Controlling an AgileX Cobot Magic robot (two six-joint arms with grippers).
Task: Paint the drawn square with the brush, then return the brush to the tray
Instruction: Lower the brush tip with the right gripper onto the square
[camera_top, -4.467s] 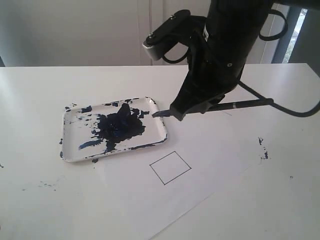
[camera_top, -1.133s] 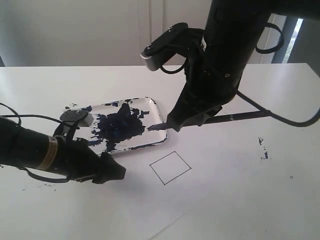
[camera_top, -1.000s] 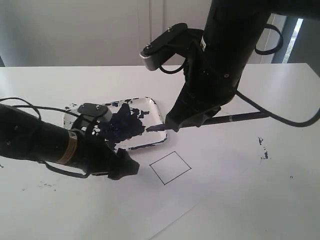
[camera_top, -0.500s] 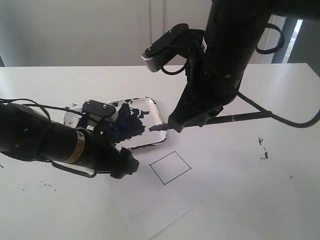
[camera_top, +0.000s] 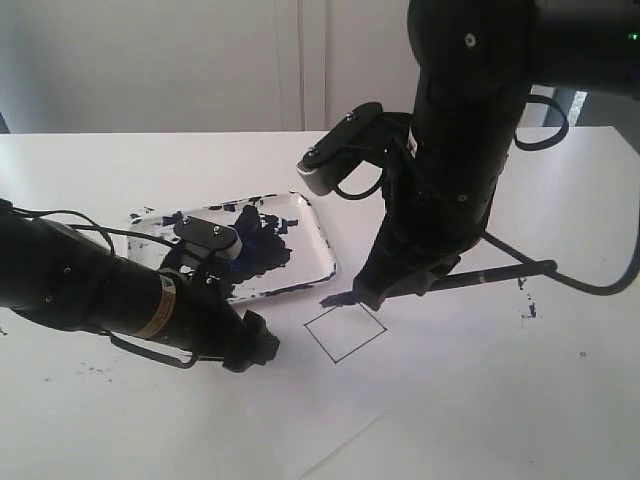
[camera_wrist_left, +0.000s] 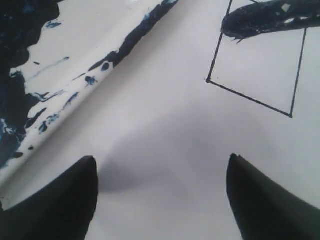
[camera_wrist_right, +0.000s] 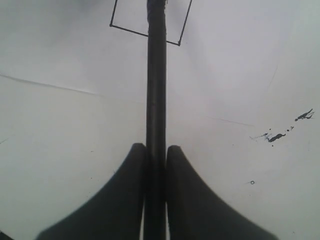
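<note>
The brush (camera_top: 490, 275) is held by the right gripper (camera_wrist_right: 156, 150), whose two fingers are closed tight on the black shaft, as is seen in the right wrist view; in the exterior view a long length of shaft is left trailing behind the gripper, and only a short length with the dark, paint-soaked tip is left ahead of it; the tip is placed at the corner of the drawn square (camera_top: 345, 332) nearest the tray (camera_top: 305, 240); whether the bristles are touching the paper cannot be told; the square is drawn in thin black line on a white sheet of paper (camera_top: 420, 370), is turned like a diamond, and is seen to be white inside; the tray is set on the table (camera_top: 80, 440) just beside the square, up and to the left of it in the exterior view, and is smeared with dark blue paint, thickest towards the middle; part of the tray is hidden by the left arm; the left gripper (camera_wrist_left: 160, 200) is held low over the paper, between the tray's near edge and the square; its jaws are spread wide and nothing is held between them; a few dark paint specks (camera_top: 526, 300) are seen on the table near the rear end of the brush
</note>
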